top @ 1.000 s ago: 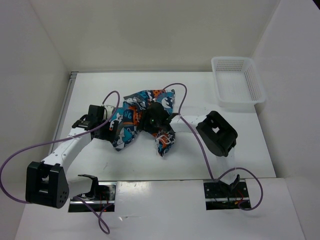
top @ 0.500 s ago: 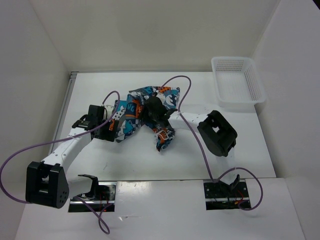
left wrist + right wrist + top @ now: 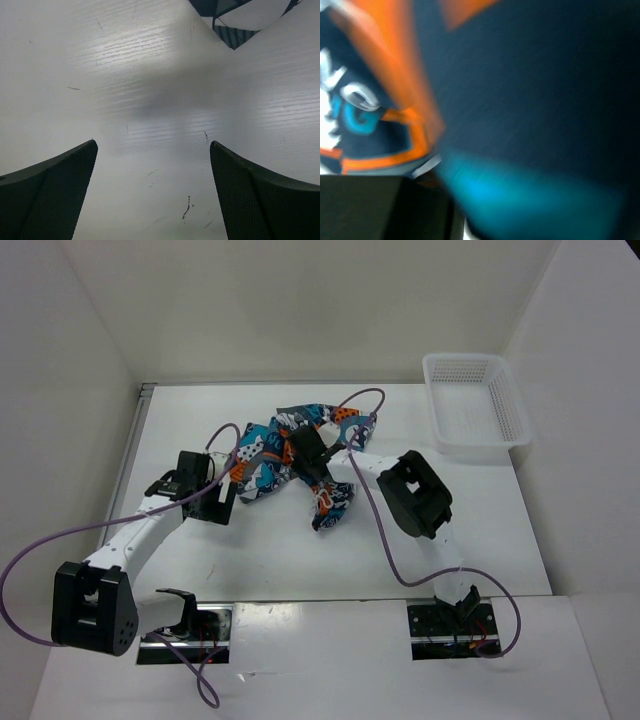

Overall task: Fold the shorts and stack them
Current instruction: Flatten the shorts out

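The shorts [image 3: 262, 455] lie crumpled at the middle of the white table [image 3: 500, 540], with one end trailing down to the front [image 3: 330, 512]. My right gripper [image 3: 305, 452] sits on top of the bunch, shut on a fold of the fabric. Blurred teal, navy and orange shorts [image 3: 535, 100] fill the right wrist view, and only one of its dark fingers [image 3: 365, 210] shows at the lower left. My left gripper [image 3: 226, 498] stands open at the left edge of the shorts. In its own view the left gripper [image 3: 152, 150] has bare table between its fingers, and a corner of the shorts [image 3: 235, 22] lies ahead.
A white mesh basket [image 3: 470, 405] stands at the back right corner. Purple cables loop over both arms, one arching above the shorts [image 3: 360, 400]. White walls close in the table at the back and sides.
My right gripper has moved back, and the shorts have bunched up and shifted with it. The right arm's elbow has swung left. The left arm has stayed put.
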Controlling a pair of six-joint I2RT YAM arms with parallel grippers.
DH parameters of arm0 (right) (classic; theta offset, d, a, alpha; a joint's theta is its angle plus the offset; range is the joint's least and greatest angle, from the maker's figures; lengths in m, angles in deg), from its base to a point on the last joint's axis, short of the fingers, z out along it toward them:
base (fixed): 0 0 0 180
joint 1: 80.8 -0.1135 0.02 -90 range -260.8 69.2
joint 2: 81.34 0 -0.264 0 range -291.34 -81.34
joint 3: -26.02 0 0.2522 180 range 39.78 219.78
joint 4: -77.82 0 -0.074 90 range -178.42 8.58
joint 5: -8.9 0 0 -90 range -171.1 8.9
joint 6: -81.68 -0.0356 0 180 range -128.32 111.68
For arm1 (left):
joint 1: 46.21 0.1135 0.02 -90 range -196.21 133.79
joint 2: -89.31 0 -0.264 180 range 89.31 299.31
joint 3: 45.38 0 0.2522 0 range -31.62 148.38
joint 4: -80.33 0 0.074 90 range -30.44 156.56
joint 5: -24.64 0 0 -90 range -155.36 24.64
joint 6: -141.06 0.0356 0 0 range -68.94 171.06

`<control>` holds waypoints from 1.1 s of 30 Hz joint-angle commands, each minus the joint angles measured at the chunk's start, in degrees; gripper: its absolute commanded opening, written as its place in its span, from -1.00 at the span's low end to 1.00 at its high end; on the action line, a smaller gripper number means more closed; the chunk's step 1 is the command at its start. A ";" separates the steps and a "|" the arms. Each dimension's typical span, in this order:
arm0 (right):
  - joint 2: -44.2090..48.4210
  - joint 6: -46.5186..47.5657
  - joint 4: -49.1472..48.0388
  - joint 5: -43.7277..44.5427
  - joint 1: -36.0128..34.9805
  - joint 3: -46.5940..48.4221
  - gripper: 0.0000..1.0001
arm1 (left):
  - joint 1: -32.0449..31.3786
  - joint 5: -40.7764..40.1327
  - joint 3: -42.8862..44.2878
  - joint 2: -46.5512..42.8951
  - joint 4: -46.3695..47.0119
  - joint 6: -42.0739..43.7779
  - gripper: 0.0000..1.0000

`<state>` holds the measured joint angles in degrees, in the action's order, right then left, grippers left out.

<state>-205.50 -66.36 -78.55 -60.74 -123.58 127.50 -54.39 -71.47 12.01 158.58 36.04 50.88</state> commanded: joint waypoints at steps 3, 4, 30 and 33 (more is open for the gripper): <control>-4.16 -0.23 3.67 -0.84 2.44 4.21 -0.89 | -0.16 1.01 -0.57 0.25 0.29 0.19 1.00; -4.16 -0.23 3.67 -0.85 2.44 4.21 -1.00 | -0.16 1.01 -0.57 0.25 0.29 0.19 1.00; 39.86 22.88 13.51 -18.43 2.44 -26.46 -1.00 | -26.70 1.52 9.88 9.03 -1.10 0.19 1.00; 42.16 22.36 12.90 -18.43 4.36 -27.96 -1.00 | -30.65 3.03 9.89 9.03 -1.82 0.19 1.00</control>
<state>-167.86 -45.64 -67.04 -79.14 -120.90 100.16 -83.11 -70.67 19.84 167.94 36.04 50.90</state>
